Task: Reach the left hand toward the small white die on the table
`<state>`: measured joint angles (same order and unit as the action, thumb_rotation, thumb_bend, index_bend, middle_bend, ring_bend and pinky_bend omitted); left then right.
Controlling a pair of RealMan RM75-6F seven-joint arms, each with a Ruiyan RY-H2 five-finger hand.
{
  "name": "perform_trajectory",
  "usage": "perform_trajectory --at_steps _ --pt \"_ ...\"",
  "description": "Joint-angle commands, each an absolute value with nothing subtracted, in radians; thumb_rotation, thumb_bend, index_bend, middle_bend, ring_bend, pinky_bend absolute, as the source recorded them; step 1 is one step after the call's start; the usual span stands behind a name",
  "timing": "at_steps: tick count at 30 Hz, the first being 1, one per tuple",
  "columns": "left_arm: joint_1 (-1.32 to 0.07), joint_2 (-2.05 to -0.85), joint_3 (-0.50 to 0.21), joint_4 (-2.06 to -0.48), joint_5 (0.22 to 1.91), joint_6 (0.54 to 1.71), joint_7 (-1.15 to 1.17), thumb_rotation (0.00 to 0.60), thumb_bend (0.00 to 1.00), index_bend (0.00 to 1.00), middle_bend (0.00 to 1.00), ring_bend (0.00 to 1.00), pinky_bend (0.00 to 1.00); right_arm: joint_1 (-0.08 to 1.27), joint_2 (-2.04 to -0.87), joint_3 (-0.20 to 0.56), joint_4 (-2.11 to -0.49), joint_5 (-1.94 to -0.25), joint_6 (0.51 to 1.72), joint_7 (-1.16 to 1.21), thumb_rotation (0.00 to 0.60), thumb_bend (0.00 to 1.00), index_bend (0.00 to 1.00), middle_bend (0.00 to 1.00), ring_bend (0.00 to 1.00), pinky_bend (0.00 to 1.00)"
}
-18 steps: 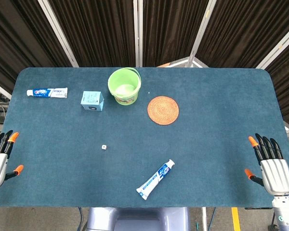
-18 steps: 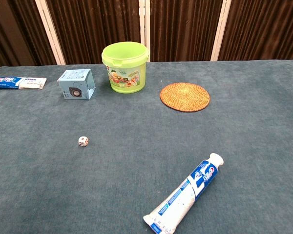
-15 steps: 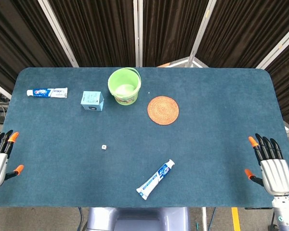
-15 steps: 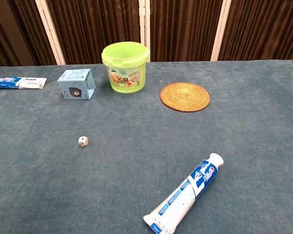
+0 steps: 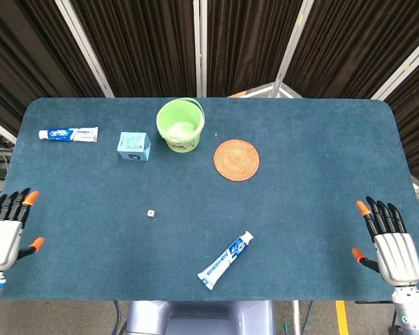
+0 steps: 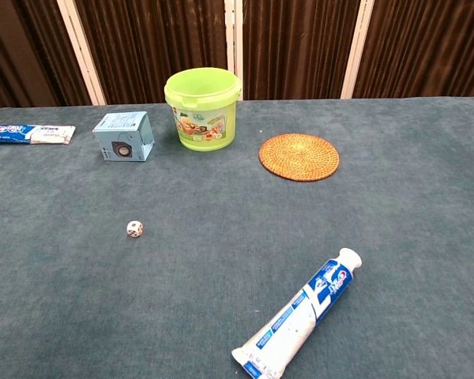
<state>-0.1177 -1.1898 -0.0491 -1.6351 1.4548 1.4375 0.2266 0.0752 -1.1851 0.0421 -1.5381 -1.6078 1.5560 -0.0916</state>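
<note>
Reaching well starts with reading the layout: the table [image 5: 321, 139], covered in dark teal cloth, carries everything, and the left hand [image 5: 5, 230] sits at its near left edge, palm flat, fingers spread and holding nothing. The right hand [image 5: 390, 241] mirrors it at the near right edge, likewise spread and empty, and has no part in this step; it should stay put.

Of the things on the cloth, the green bucket [image 5: 180, 125] stands toward the far side, with the woven coaster [image 5: 236, 160] to its right and the small blue box [image 5: 133, 146] just beside it on the left. One toothpaste tube [image 5: 225, 260] lies diagonally near the front edge; a second tube [image 5: 68, 134] lies at the far left.

The small white die [image 5: 150, 213] sits alone on open cloth, well apart from the box behind it and from the front tube to its right. The chest view shows the die [image 6: 134, 229] more closely, with dark pips on its faces, though which face is up is hard to tell at this size.

My judgement is that the reach has barely begun. The path from the left hand to the die runs rightward and slightly away over bare cloth, with nothing between, so a straight, low sweep suits. Because the die is tiny and light, the fingers should arrive spread and slow, stopping just above it, lest a brush knock it rolling.
</note>
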Motion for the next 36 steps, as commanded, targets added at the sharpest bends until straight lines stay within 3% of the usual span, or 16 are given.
perform_trajectory --at_steps 1,10,23,36 --pt "-0.163 -1.215 -0.07 -1.689 1.429 1.377 0.264 0.6 0.29 0.15 0.0 0.0 0.0 0.075 -1.184 0.039 -1.536 -1.608 1.552 -0.089 0.6 0.08 0.0 0.0 0.0 0.0" --pt "-0.316 -1.336 -0.153 -1.739 1.314 1.239 0.522 0.6 0.38 0.35 0.0 0.0 0.0 0.07 -1.17 0.033 -1.556 -1.619 1.559 -0.071 0.6 0.08 0.0 0.0 0.0 0.0" --pt "-0.511 -1.635 -0.216 -1.636 1.003 1.144 0.851 0.6 0.4 0.4 0.0 0.0 0.0 0.063 -1.135 0.024 -1.583 -1.632 1.567 -0.014 0.6 0.08 0.0 0.0 0.0 0.0" --pt "-0.619 -1.786 -0.229 -1.529 0.851 1.166 0.967 0.6 0.41 0.43 0.0 0.0 0.0 0.057 -1.108 0.016 -1.607 -1.647 1.574 0.024 0.6 0.08 0.0 0.0 0.0 0.0"
